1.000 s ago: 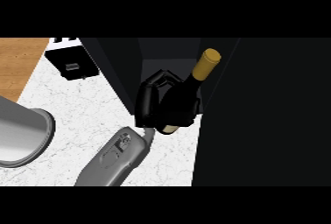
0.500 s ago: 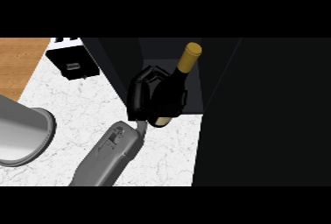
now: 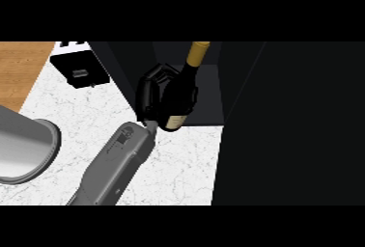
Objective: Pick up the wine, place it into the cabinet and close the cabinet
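Observation:
The wine bottle (image 3: 181, 94) is dark, with a gold-foil neck pointing away from me and a pale label at its near end. My left hand (image 3: 149, 91) is shut on its body from the left, fingers curled round it. Bottle and hand sit in the dark opening of the black cabinet (image 3: 208, 99), just past its front edge. The grey forearm (image 3: 114, 166) comes in from the lower left. My right hand does not show.
A broad black panel of the cabinet (image 3: 292, 125) fills the right side. A grey metal pot (image 3: 21, 149) stands at the left edge. A small black box (image 3: 78, 71) lies at the back left beside a wooden surface (image 3: 21, 62).
My hand has carried the bottle farther away from me, into the cabinet opening. The neck has swung left, so the bottle now points more straight back.

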Robot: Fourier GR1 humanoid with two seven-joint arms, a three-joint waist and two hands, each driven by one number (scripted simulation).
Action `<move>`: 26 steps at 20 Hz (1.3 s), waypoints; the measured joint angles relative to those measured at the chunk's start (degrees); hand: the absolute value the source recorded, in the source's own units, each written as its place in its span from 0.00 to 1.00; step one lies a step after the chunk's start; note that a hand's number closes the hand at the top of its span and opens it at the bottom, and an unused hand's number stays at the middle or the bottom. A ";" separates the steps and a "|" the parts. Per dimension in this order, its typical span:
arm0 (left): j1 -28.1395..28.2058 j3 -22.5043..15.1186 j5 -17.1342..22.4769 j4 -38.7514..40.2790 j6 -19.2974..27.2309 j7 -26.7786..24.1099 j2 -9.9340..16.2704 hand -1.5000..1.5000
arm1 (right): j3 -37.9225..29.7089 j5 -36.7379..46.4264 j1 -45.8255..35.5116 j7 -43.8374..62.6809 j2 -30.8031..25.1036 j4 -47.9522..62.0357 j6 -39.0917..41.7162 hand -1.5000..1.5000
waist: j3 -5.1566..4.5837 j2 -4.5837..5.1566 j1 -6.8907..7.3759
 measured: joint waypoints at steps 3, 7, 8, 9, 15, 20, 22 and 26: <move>-3.63 1.84 1.11 3.55 -1.03 1.00 -0.08 1.00 | 0.45 -0.09 -0.75 1.08 0.18 -0.16 -0.60 0.00 | 0.00 0.03 -0.20; -6.86 2.77 2.40 9.25 -1.78 -0.39 -0.08 1.00 | 1.41 0.03 -0.86 1.22 0.41 -0.11 -0.63 0.00 | -0.02 0.07 -0.43; -7.93 3.32 2.28 10.97 -2.27 -0.92 -0.10 1.00 | 1.37 0.03 -1.70 1.97 0.40 -0.08 -1.04 0.00 | -0.02 0.07 -0.44; -8.79 3.73 2.53 12.51 -2.60 -1.73 -0.11 1.00 | 1.86 0.05 -0.27 0.84 0.73 -0.14 -0.60 0.00 | -0.03 0.07 -0.61; -13.87 5.01 4.12 20.17 -2.27 -4.69 -0.11 1.00 | 2.17 -0.06 1.30 -0.38 0.80 -0.31 0.21 0.00 | -0.02 0.18 -1.06; -18.06 7.36 3.56 27.06 -2.03 -9.99 0.25 1.00 | 1.94 -0.02 1.06 -0.78 0.81 0.09 0.55 0.00 | -0.01 0.34 -1.25; -19.65 8.34 3.59 29.55 -1.20 -11.88 0.10 1.00 | 2.49 0.00 1.14 -0.96 0.98 0.08 0.66 0.00 | -0.02 0.43 -1.53; -22.19 10.03 3.44 33.05 -0.75 -13.81 0.05 1.00 | 2.26 -0.09 0.74 -0.98 0.93 0.28 0.74 0.00 | -0.02 0.46 -1.54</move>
